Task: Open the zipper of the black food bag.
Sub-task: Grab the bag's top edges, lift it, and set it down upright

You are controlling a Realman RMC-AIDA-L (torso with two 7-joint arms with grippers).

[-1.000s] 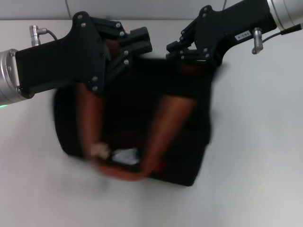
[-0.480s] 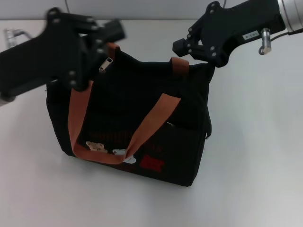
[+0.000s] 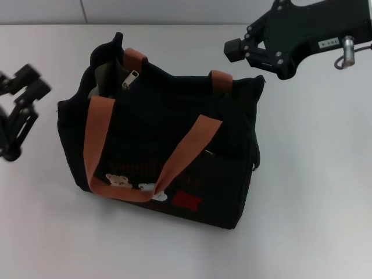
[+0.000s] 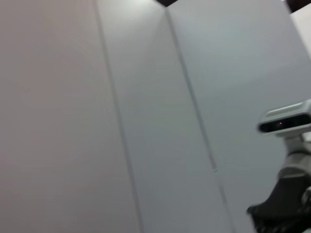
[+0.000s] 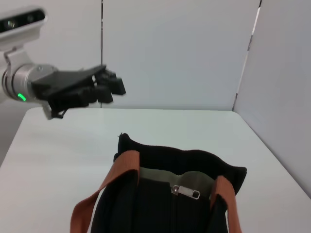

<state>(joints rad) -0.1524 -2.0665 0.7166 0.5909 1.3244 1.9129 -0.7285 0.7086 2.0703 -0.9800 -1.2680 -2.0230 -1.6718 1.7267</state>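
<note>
The black food bag (image 3: 157, 151) stands on the worktop (image 3: 314, 192), zipper (image 3: 129, 78) parted, olive lining showing. Left claw (image 3: 20, 110) nearly shut; right claw (image 3: 235, 49), shut.

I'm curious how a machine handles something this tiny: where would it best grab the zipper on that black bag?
Probably the silver pull tab of the zipper, at the black food bag's gaping end on the robot's left. It lies free on the fabric, so a tool coming down from above could pinch its flat faces.
</note>
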